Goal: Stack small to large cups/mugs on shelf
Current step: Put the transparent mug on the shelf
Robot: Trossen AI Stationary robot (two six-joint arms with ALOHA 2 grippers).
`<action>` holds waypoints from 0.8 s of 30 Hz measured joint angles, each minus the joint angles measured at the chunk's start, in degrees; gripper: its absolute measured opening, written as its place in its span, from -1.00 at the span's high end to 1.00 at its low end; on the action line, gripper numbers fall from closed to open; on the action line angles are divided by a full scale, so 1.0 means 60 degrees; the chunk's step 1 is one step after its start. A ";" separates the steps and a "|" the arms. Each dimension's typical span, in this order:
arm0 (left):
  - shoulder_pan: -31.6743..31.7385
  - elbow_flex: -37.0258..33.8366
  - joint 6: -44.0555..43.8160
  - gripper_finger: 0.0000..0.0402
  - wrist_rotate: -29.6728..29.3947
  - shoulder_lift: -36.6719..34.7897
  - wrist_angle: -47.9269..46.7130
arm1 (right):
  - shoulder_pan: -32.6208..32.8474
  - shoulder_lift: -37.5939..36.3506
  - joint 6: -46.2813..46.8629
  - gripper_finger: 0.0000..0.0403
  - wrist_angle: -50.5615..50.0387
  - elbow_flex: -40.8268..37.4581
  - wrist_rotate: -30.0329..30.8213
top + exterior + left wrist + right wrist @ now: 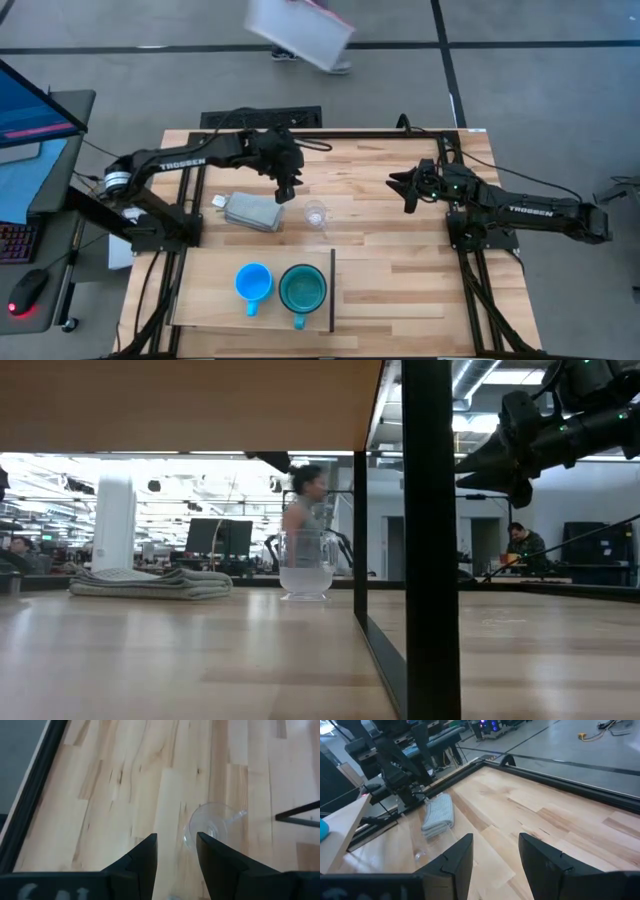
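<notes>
1. Here the left gripper [287, 192] hovers just beside the clear cup [315, 214], jaws apart and empty; they should straddle it squarely before closing.
2. The grey cloth [251, 211] lies near, left of the cup.
3. Blue mug [253, 282] and teal mug [302, 288] occupy the shelf [205, 290].
4. The right gripper [408, 189] waits, jaws apart.

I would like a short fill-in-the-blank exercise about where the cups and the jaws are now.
1. The blue mug and the teal mug stand on the ____.
2. The clear cup stands on the ____, not on the shelf.
3. The left gripper has its jaws ____, near the clear cup.
4. Beside the clear cup lies a folded grey ____.

Missing words: shelf; tabletop; open; cloth
</notes>
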 joint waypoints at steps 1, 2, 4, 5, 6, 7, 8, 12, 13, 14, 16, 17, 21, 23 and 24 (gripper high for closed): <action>0.0000 0.0057 -0.0001 0.36 0.0019 0.0054 -0.0003 | 0.0000 0.0000 0.0000 0.11 0.0000 0.0000 0.0000; 0.0000 0.0095 -0.0009 0.36 0.0028 0.0116 -0.0009 | 0.0000 0.0000 0.0000 0.11 0.0000 0.0000 0.0000; 0.0000 0.0113 -0.0018 0.36 0.0127 0.0226 -0.0021 | 0.0000 0.0000 0.0000 0.11 -0.0002 0.0000 0.0000; 0.0000 0.0113 -0.0002 0.36 0.0217 0.0305 -0.0026 | 0.0000 0.0000 0.0000 0.11 -0.0011 0.0000 0.0000; -0.0006 0.0121 0.0035 0.36 0.0332 0.0389 -0.0006 | 0.0000 0.0001 0.0000 0.11 -0.0009 0.0000 0.0001; -0.0009 0.0120 0.0038 0.36 0.0435 0.0487 -0.0005 | -0.0002 0.0000 0.0000 0.11 -0.0009 0.0000 0.0000; -0.0022 0.0120 0.0025 0.36 0.0529 0.0593 -0.0021 | -0.0004 0.0001 -0.0002 0.11 -0.0008 0.0000 0.0000; -0.0136 0.0120 -0.0036 0.36 0.0581 0.0924 0.0076 | -0.0002 0.0002 0.0000 0.11 -0.0011 0.0000 0.0001; -0.0184 0.0120 -0.0036 0.36 0.0613 0.0981 0.0165 | -0.0004 0.0003 0.0000 0.11 -0.0022 0.0000 0.0002; -0.0192 0.0120 -0.0037 0.36 0.0687 0.1013 0.0201 | 0.0000 0.0002 0.0000 0.11 -0.0033 0.0000 0.0000; -0.0215 0.0113 -0.0047 0.36 0.0782 0.1031 0.0264 | -0.0004 0.0004 0.0000 0.11 -0.0032 0.0000 0.0000; -0.0265 0.0115 -0.0047 0.36 0.0791 0.1053 0.0468 | -0.0003 0.0005 0.0000 0.11 -0.0033 0.0000 0.0003; -0.0337 0.0117 -0.0157 0.36 0.0795 0.1144 0.0599 | -0.0003 0.0011 0.0004 0.11 -0.0036 0.0002 0.0001; -0.0401 0.0127 -0.0171 0.36 0.0779 0.1309 0.0542 | -0.0002 0.0011 0.0004 0.11 -0.0036 0.0002 0.0002; -0.0437 0.0100 -0.0182 0.36 0.0771 0.1364 0.0365 | -0.0001 0.0011 0.0004 0.11 -0.0034 0.0001 0.0000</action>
